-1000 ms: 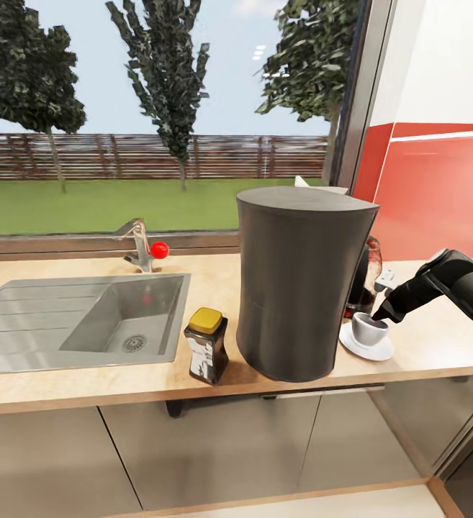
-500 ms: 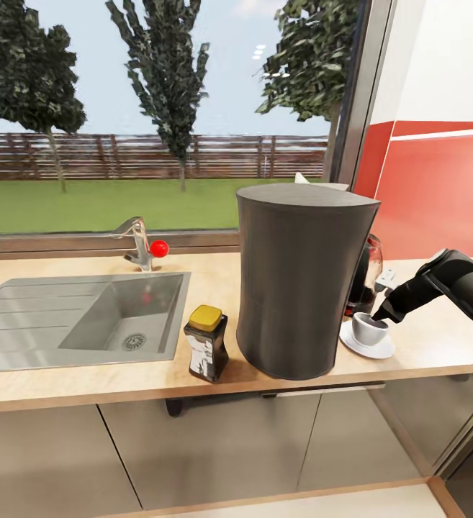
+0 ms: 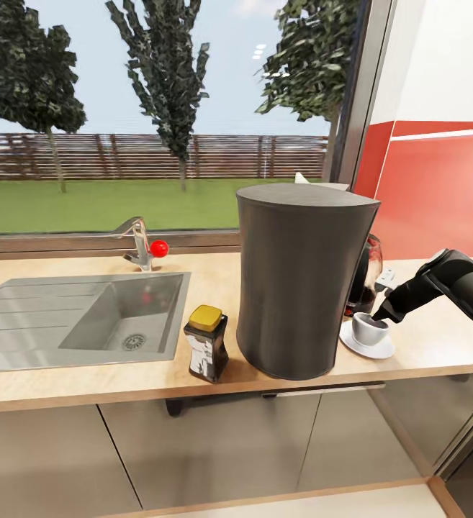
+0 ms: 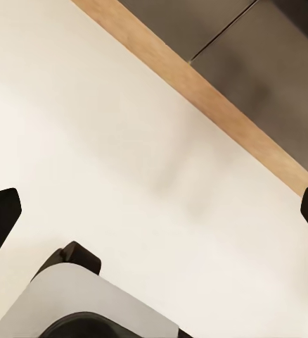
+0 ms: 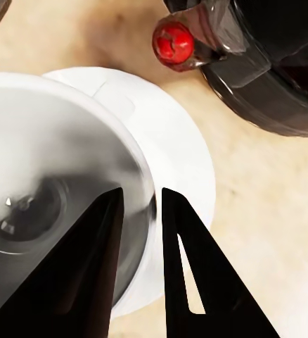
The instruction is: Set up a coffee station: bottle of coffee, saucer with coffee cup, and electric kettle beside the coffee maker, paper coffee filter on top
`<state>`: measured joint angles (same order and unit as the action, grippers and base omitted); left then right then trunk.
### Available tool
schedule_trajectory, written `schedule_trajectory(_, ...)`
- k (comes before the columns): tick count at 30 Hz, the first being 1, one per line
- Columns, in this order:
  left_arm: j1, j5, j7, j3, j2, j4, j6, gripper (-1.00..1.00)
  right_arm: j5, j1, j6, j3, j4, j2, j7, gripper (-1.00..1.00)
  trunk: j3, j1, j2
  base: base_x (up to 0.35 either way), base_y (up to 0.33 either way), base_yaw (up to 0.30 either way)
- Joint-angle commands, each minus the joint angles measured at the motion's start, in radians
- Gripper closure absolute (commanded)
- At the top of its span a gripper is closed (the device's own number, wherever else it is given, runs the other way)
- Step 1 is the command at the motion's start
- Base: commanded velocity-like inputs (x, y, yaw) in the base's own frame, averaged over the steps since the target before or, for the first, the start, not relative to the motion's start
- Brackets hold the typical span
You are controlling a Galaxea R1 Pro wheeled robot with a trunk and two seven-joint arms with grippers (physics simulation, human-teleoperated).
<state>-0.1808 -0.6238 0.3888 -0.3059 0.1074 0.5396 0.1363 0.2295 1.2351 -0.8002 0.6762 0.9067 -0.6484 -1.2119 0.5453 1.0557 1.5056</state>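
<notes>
A: Beige countertop [image 3: 438, 345] by the window, right end. My right gripper [image 3: 377, 314] has its 2 fingers [image 5: 91, 267] pinching the near wall of the coffee cup [image 3: 369, 329], 1 inside, 1 outside, narrow gap.

B: Anything moved?

A: Nothing over the last second. Cup was on the saucer [image 3: 366, 348] then, same now, gripper same spot. So I judge the cup step is done bar letting go.

B: Further out?

A: Saucer sits just beside the coffee maker [image 3: 299, 280]. Bottle of coffee [image 3: 206, 344] stands on the counter on its other side, sink [image 3: 78, 320] beyond.

B: Kettle, filter?

A: Electric kettle [image 3: 366, 277] is mostly hidden behind the maker, only part of its clear glass side and dark base shows. Bit of white peeks over the maker's top, can't tell if it's the filter. Left gripper [image 4: 154, 211]: both fingertips cut off at the frame edges, spread wide, holding nothing.
</notes>
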Motion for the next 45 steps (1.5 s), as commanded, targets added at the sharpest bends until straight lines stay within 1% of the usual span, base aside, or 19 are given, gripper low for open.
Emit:
schedule_trajectory(1, 0.0, -0.008, 0.005, -0.001, 0.0, 0.0, -0.001, -1.0, 0.005, 0.001, -0.008, 0.002, 0.001, -0.001, -0.008, 1.0, 0.001, 0.0, 0.001, 0.02, -0.018, 0.0)
schedule_trajectory(18, 0.0, -0.008, 0.005, -0.001, 0.0, 0.0, -0.001, -1.0, 0.004, 0.001, -0.007, 0.002, 0.001, -0.001, -0.008, 1.0, 0.001, 0.0, 0.001, 0.022, -0.022, 0.0)
schedule_trajectory(22, 0.0, -0.008, 0.005, -0.002, 0.0, 0.0, -0.001, -1.0, 0.004, 0.001, -0.007, 0.002, 0.001, -0.001, -0.008, 1.0, 0.013, 0.015, 0.029, 0.0, 0.0, 0.0)
schedule_trajectory(26, 0.0, -0.008, 0.005, -0.002, 0.0, 0.0, -0.001, -1.0, 0.005, 0.001, -0.007, 0.002, 0.001, -0.001, -0.008, 1.0, 0.013, 0.015, 0.029, 0.0, 0.0, 0.0)
schedule_trajectory(29, 0.0, -0.008, 0.005, -0.001, 0.0, 0.0, -0.001, -1.0, 0.005, 0.001, -0.007, 0.002, 0.001, -0.001, -0.008, 1.0, 0.023, 0.027, 0.05, 0.0, 0.0, 0.0)
schedule_trajectory(45, 0.0, -0.008, 0.005, -0.001, 0.0, 0.0, -0.001, -1.0, 0.004, 0.001, -0.007, 0.002, 0.001, -0.001, -0.008, 1.0, 0.023, 0.027, 0.05, 0.0, 0.0, 0.0)
